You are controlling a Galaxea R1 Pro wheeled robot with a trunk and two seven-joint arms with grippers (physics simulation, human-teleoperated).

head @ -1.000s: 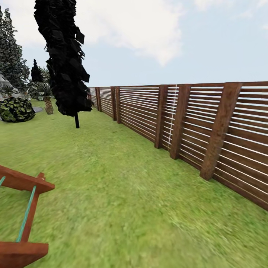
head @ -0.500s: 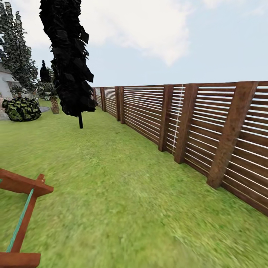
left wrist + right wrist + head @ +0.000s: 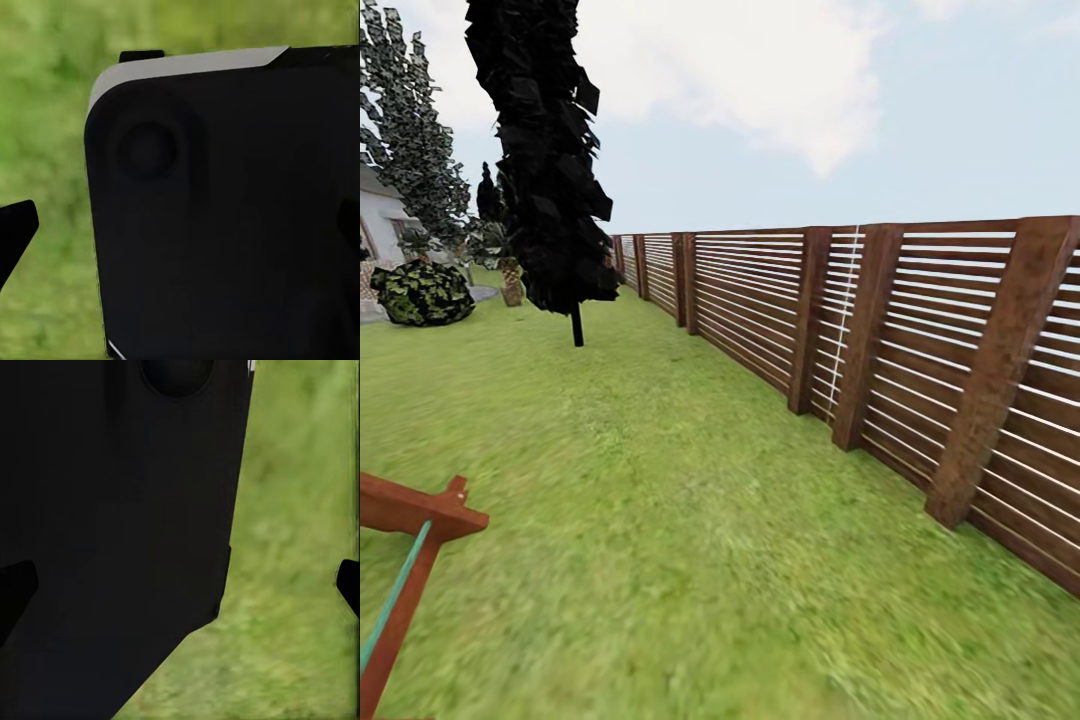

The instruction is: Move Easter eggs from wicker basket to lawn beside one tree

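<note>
The Easter eggs and the wicker basket are out of view. The lawn point(image 3: 690, 520) stretches ahead of me in the head view. A tree point(image 3: 415, 130) with a mottled green-white crown stands at the far left, its trunk hidden. In the left wrist view my left gripper point(image 3: 180, 229) is open; its dark fingertips point(image 3: 15, 232) sit at the picture's edges, with a dark robot panel and grass behind. In the right wrist view my right gripper point(image 3: 180, 585) is also open, with its fingertips point(image 3: 349, 585) wide apart over grass.
A brown slat fence point(image 3: 880, 340) runs along the right. A near-black conifer point(image 3: 545, 150) with a thin trunk stands ahead on the left. Beyond it are a small palm point(image 3: 510, 283), a bush point(image 3: 422, 293) and a house point(image 3: 378, 225). A red-brown wooden frame point(image 3: 405, 540) lies near left.
The whole head view has shifted: the conifer and fence posts sit further right, and the wooden frame has slid down and left. The camera moved, not the things.
</note>
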